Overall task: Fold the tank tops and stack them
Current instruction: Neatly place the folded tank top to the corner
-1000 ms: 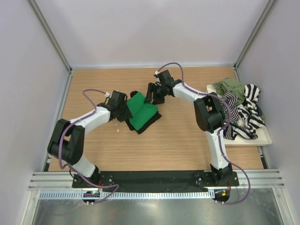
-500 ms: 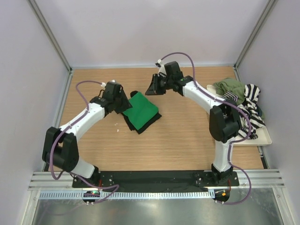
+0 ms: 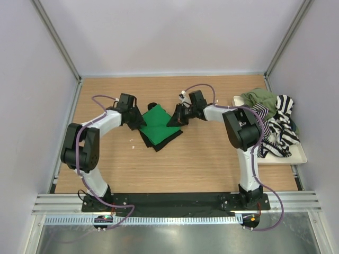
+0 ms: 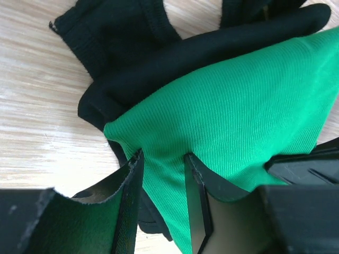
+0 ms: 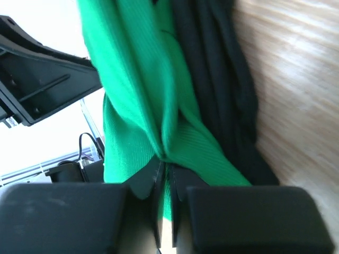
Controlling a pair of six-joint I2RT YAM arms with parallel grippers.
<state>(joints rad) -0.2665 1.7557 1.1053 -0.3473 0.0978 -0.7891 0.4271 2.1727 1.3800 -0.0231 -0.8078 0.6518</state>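
green tank top (image 4: 238, 121), pinched by right pincer (image 5: 165, 182) (edge)

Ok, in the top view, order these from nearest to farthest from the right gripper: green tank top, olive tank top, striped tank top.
From the right gripper:
1. Green tank top: pinched in its jaws, mid-table, lying on the black tank top.
2. Olive tank top: far end of the tray, right side.
3. Striped tank top: on the tray's nearer part, slightly farther.

Black top mostly hidden under green top

The green top (image 3: 159, 122) covers most of the black top (image 3: 165, 141); the left wrist view cuts both garments off at its edges.
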